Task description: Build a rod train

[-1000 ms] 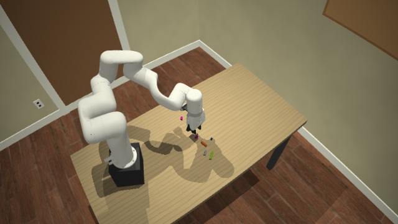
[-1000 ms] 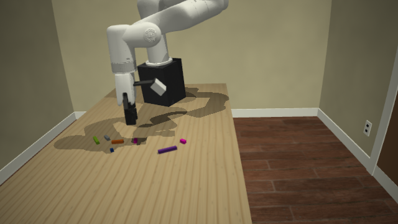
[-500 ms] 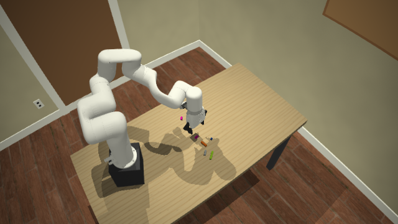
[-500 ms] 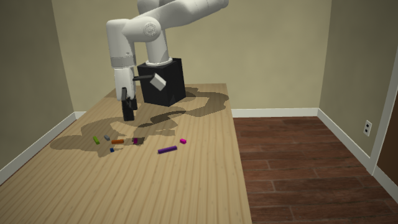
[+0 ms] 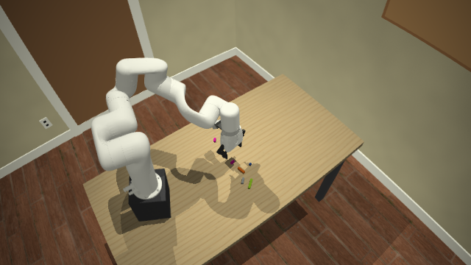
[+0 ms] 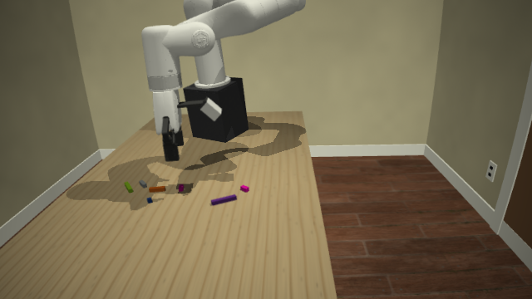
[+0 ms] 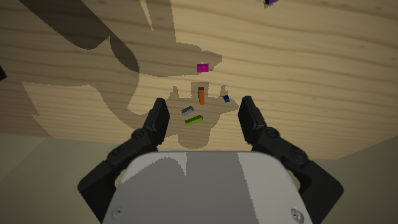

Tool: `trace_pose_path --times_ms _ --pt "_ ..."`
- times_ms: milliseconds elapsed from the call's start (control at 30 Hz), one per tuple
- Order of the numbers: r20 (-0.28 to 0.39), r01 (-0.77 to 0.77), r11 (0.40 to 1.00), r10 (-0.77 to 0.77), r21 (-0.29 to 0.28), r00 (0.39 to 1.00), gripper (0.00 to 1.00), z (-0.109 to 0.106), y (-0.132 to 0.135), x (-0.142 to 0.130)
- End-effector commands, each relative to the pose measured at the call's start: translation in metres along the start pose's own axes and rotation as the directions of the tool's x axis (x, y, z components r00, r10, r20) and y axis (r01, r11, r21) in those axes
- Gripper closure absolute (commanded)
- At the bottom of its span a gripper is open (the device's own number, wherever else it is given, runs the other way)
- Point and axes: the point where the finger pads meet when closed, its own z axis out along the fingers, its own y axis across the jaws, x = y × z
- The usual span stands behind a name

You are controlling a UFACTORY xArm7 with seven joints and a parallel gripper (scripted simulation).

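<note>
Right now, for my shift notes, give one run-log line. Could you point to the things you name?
gripper (image 5: 232, 150) (image 6: 172, 153) (image 7: 203, 106): open, above table (image 5: 294, 121) (image 6: 249, 249) (image 7: 310, 65) | orange rod (image 5: 241, 170) (image 6: 157, 188) (image 7: 201, 96): flat | train: unfinished

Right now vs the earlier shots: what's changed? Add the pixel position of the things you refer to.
End effector (image 5: 232, 144) (image 6: 172, 149) (image 7: 203, 106) rose slightly and its fingers spread; the widening shows by the half-second-ago shots. It holds nothing now; no visible pickup or release. The rods look unmoved: orange (image 5: 241, 170) (image 6: 157, 188) (image 7: 201, 96), purple (image 6: 224, 199), grey, lime, blue, both magentas. Arm base (image 5: 165, 211) (image 6: 199, 130) unchanged.
</note>
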Motion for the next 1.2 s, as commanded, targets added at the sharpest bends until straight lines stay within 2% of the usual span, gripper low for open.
trace_pose_path --times_ms 0,133,300,333,1167 --pt "0.001 0.001 1.0 -0.001 -0.003 1.0 0.0 0.004 0.001 -0.013" --pt "0.001 0.008 1.0 -0.008 -0.003 1.0 0.0 0.019 -0.002 -0.052" --pt "0.001 0.01 1.0 -0.01 -0.003 1.0 0.0 0.023 -0.004 -0.062" --pt "0.001 0.01 1.0 -0.01 -0.003 1.0 0.76 0.023 -0.004 -0.062" --pt "0.001 0.01 1.0 -0.01 -0.003 1.0 0.76 0.023 -0.004 -0.062"
